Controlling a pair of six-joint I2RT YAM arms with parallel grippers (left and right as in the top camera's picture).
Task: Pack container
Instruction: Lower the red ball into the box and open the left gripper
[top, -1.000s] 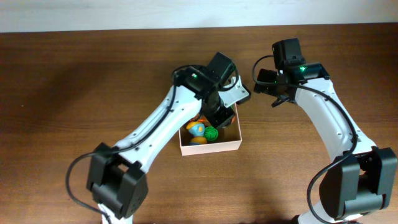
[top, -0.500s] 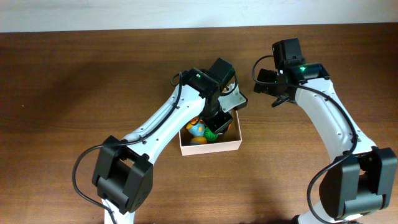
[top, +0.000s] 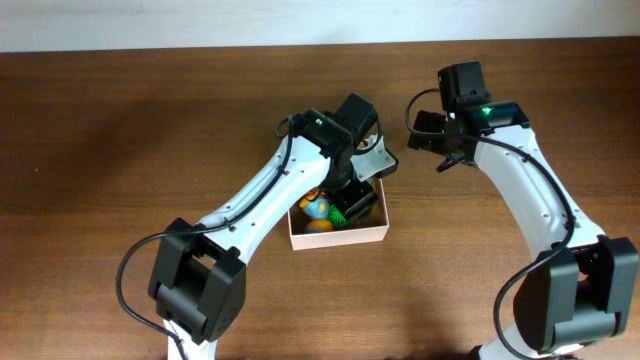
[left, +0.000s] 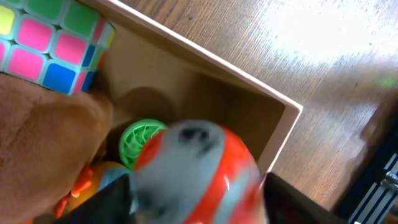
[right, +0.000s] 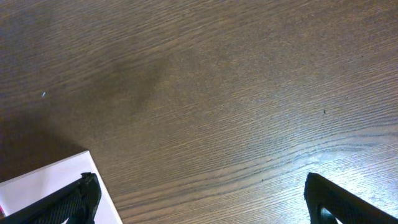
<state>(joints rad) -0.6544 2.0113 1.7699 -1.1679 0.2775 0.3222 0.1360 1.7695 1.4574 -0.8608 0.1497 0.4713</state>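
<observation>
Left wrist: orange-grey ball (left: 194, 163) released over the container (left: 273, 107)
Left pincer (left: 198, 194) has just spread off the ball, seemingly dropping it into the container mid-bench, beside a green ball (left: 138, 140); one more item packed, likely. Right pincer (right: 199, 193) hangs spread beyond.

Overhead light is even, with a soft shadow on the table (top: 100, 130) at nine o'clock. The left wrist view shows glare at one o'clock, the container (left: 205, 93) shaded inside, and a red-grey toy (left: 196, 165), possibly a ball, blurred at six o'clock
</observation>
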